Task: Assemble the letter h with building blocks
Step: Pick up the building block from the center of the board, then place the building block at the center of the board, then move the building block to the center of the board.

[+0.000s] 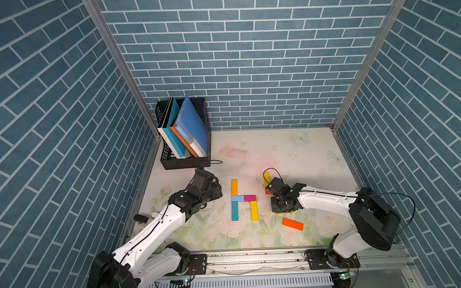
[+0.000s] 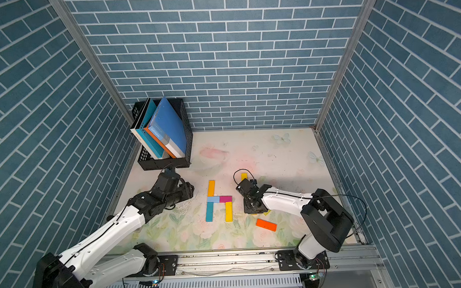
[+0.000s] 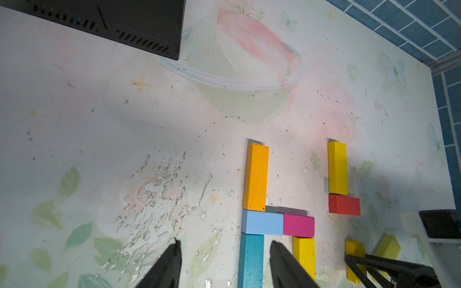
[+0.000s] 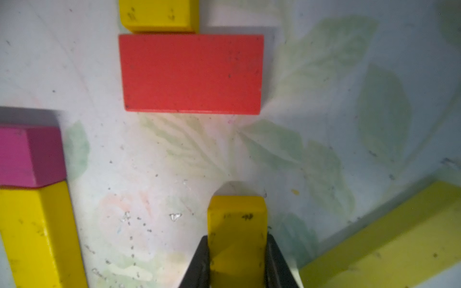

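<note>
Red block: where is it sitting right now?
In the right wrist view the red block lies flat just ahead of the right gripper, against the near end of a long yellow block, and to the robot's right of the magenta block.

i see an amber block, light blue block, magenta block, teal block and yellow block; an orange block; a red block; a second yellow block between the black fingers of my right gripper. table: pale floral print with butterflies. walls: blue brick pattern, white joints. basket: black. books: blue, teal, orange.
</note>
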`<state>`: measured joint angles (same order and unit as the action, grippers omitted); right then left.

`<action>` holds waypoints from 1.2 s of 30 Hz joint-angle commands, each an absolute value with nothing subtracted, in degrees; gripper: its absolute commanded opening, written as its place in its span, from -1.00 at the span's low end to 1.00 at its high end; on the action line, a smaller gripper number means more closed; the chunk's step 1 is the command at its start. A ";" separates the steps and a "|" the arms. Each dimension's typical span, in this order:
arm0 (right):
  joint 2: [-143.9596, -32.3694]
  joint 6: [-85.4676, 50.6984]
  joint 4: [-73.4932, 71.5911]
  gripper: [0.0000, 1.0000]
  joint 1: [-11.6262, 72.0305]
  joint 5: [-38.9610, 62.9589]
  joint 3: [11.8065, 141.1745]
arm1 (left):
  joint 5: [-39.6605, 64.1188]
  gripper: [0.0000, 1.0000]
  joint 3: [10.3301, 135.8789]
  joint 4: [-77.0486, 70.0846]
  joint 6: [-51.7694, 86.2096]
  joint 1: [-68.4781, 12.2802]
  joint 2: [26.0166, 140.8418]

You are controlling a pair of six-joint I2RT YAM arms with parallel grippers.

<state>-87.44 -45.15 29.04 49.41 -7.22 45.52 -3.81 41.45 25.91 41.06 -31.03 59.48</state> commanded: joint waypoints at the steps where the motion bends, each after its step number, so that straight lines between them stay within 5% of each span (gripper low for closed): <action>1: -83.77 -45.22 35.58 -0.58 48.42 -10.46 48.00 | -4.65 0.24 42.71 26.63 40.42 -30.58 59.74; 6: -81.64 -40.71 36.59 -0.57 38.25 -10.33 49.88 | -4.66 0.24 42.89 26.54 40.33 -30.56 59.51; 13: -95.00 -36.76 32.28 -0.57 33.33 -10.81 55.93 | -4.83 0.24 42.02 26.63 40.24 -30.34 59.24; 17: -98.38 -36.80 32.73 0.07 32.78 -9.75 56.93 | -4.90 0.24 41.92 27.13 39.90 -30.22 59.20; 19: -96.28 -37.47 32.78 0.21 33.54 -9.57 54.57 | -5.00 0.23 41.95 27.33 39.72 -30.06 59.01; 36: -83.13 -41.93 31.93 0.39 27.72 -14.45 45.42 | -4.78 0.23 41.32 26.45 39.47 -30.06 60.03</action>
<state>-84.86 -40.18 33.41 27.42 -14.87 44.31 -3.90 41.54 26.20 40.03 -30.61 60.95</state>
